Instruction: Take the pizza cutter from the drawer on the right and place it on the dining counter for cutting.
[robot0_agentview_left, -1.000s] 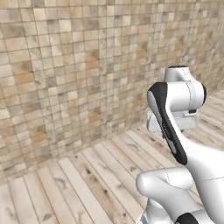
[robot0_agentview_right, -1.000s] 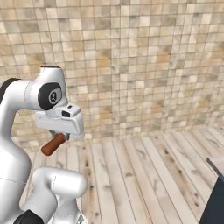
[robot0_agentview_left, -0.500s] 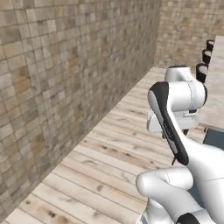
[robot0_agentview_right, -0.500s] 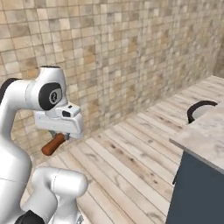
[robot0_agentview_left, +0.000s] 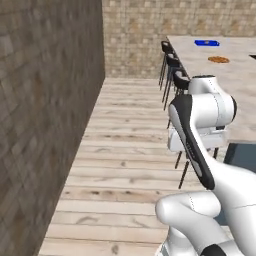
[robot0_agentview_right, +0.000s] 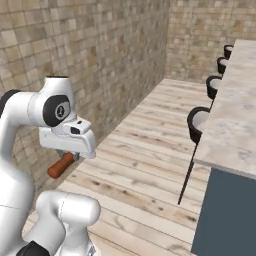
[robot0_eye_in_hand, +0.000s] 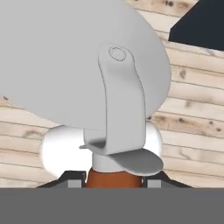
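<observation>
My gripper (robot0_eye_in_hand: 113, 180) is shut on the pizza cutter (robot0_eye_in_hand: 87, 61). In the hand view its big silver-grey wheel looms close, and the reddish-brown handle sits between my two fingertips. From the right base view the handle (robot0_agentview_right: 61, 165) sticks out to the lower left under the white hand, held above the wooden floor. The dining counter (robot0_agentview_right: 235, 125), beige marbled stone on a dark blue base (robot0_agentview_right: 227, 215), runs along the right. In the left base view the dining counter (robot0_agentview_left: 235, 70) stretches away at the upper right. The drawer is out of view.
Several black stools (robot0_agentview_right: 199, 120) line the counter's near side, with more stools (robot0_agentview_left: 172, 65) further along. A pizza (robot0_agentview_left: 218, 59) and a blue item (robot0_agentview_left: 206, 43) lie far off on the counter. A tiled wall (robot0_agentview_right: 90, 60) stands close on the left, with a strip of wooden floor (robot0_agentview_left: 130, 150) between it and the stools.
The whole picture has swung: the base has turned, so the tiled wall slid left and the counter and stools came into view. The arm keeps its pose with the cutter.
</observation>
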